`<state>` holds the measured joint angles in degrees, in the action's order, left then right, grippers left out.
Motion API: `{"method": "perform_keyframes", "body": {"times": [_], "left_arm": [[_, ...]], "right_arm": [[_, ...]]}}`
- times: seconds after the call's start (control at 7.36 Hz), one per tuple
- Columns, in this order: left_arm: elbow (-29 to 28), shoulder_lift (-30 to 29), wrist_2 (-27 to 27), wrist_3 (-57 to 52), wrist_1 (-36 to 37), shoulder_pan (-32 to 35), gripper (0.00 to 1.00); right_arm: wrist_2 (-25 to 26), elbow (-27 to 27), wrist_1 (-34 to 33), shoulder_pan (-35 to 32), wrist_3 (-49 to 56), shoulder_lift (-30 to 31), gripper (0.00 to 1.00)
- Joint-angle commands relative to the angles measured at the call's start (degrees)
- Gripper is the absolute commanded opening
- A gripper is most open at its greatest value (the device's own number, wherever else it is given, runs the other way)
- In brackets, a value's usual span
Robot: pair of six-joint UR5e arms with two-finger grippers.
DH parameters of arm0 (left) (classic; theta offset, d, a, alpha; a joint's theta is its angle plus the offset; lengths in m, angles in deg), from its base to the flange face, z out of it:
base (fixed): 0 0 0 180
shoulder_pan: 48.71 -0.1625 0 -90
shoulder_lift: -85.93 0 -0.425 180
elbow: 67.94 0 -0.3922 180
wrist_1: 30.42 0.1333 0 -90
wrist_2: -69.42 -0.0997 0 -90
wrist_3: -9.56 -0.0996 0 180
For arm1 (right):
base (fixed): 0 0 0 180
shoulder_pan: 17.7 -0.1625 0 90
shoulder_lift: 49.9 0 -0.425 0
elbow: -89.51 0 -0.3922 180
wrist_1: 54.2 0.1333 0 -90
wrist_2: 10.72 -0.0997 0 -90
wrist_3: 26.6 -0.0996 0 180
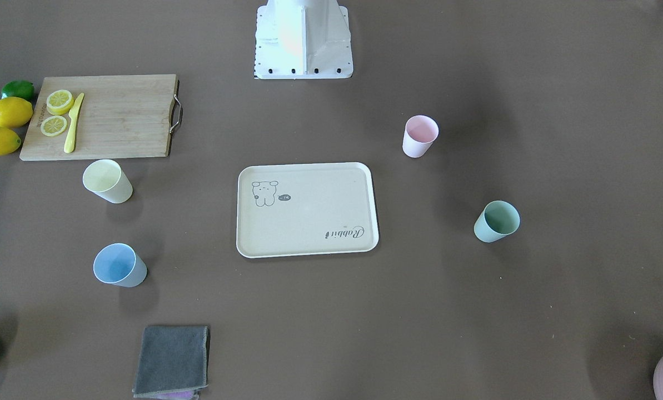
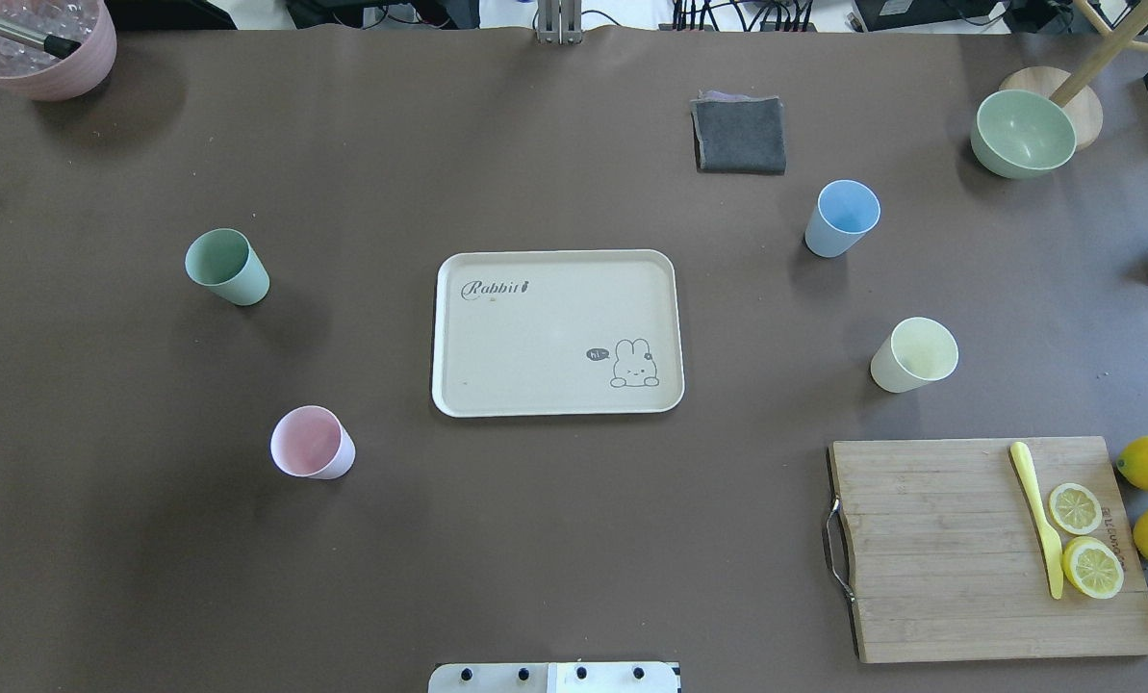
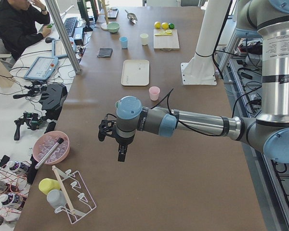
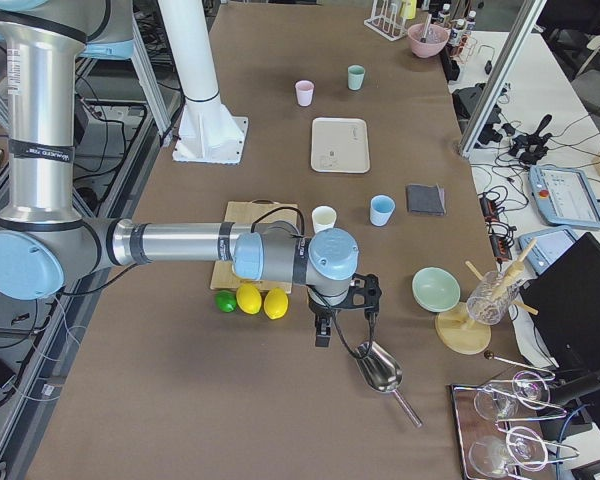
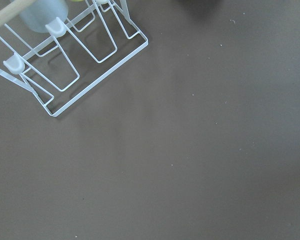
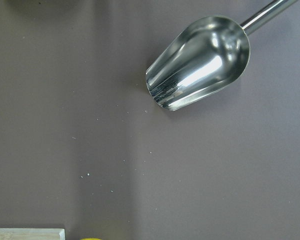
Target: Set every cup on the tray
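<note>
Tray (image 2: 554, 402) bare; we log four cups (image 2: 312, 443) unplaced and cannot tell if left gripper (image 3: 111, 143) or right gripper (image 4: 342, 314) is spread.

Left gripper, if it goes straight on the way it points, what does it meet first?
Likely bare table: the left gripper points down, with the wire rack off to one side.

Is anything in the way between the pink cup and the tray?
No, nothing I can see. Only bare brown table lies between the pink cup and the tray.
</note>
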<state>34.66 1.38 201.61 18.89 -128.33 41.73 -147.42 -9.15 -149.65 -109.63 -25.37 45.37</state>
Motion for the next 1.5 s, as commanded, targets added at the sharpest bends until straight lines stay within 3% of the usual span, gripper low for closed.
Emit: {"method": "perform_keyframes", "body": {"times": [0.0, 0.82, 1.36], "left_arm": [[0.1, 0.0, 0.0, -0.2, 0.1, 0.0, 0.98], [0.1, -0.2, 0.1, -0.4, -1.9, 0.0, 0.98], [-3.2, -3.2, 0.2, -0.1, -4.5, -2.1, 0.98]], "right_arm": [[0.0, 0.0, 0.0, 0.0, 0.0, 0.0, 1.0], [-0.8, -3.0, 0.2, 1.6, -0.8, -1.0, 1.0], [-0.7, -9.0, 0.4, 13.2, -17.2, -6.6, 1.0]]}}
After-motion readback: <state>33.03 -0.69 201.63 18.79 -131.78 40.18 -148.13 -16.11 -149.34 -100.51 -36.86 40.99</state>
